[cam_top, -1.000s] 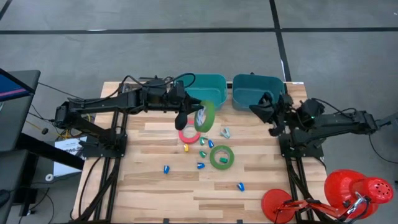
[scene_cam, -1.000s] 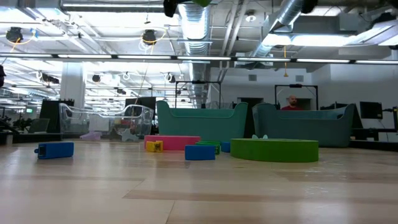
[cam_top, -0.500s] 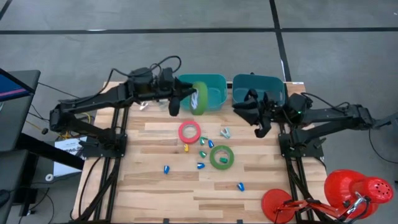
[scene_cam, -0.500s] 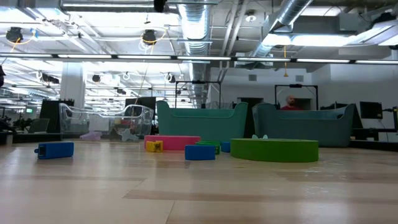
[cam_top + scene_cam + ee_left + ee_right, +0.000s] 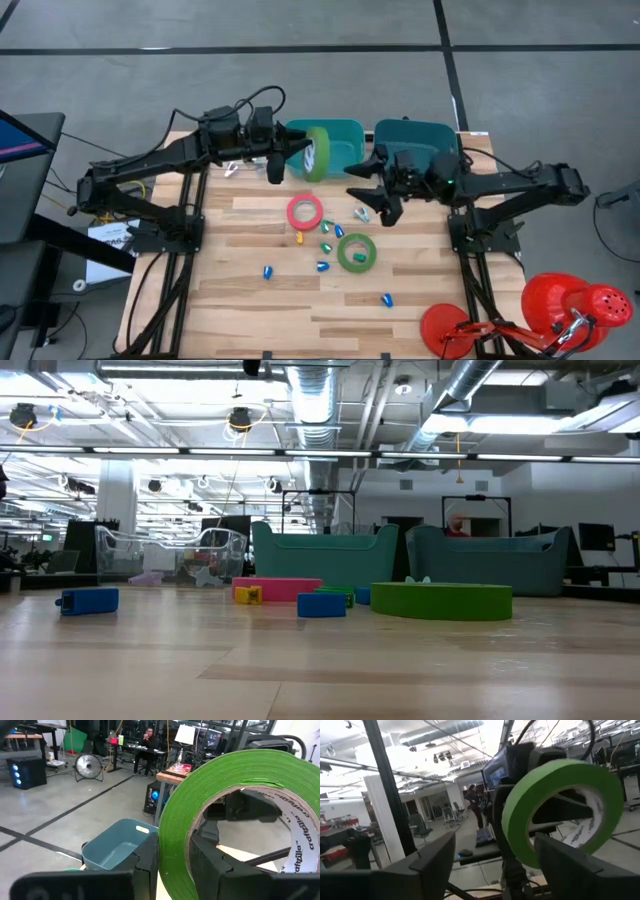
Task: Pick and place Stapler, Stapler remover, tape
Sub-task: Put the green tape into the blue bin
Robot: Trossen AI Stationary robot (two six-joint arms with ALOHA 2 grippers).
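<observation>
A green tape roll [image 5: 317, 153] stands on edge in my left gripper [image 5: 300, 155], above the left part of the left teal bin [image 5: 345, 135]. A pink-red tape roll [image 5: 305, 211] and a second green roll [image 5: 357, 252] lie flat on the table. My right gripper [image 5: 368, 190] hovers open left of the right teal bin [image 5: 415, 140], high over the table, beyond a small pale piece [image 5: 362, 212] that may be the stapler remover. Several tiny blue, green and yellow pieces [image 5: 326, 245] lie around; whether any is a stapler I cannot tell. My left gripper holds the green roll by its wall [image 5: 172, 852], one finger [image 5: 210, 865] inside the open centre and one finger [image 5: 147, 865] outside. The roll stands upright on edge, lifted clear above the bin.
Two teal bins [image 5: 325, 555] stand side by side at the table's far edge. Red round objects [image 5: 560, 305] sit off the table's near right corner. Bare wood lies along the near edge. A person [image 5: 148, 732] sits in the room beyond.
My left gripper has carried the green roll from above the pink-red roll toward the far edge, to above the left bin, the roll staying on edge. My right gripper has swung from beside the right bin toward the table's left and middle, and has opened.
</observation>
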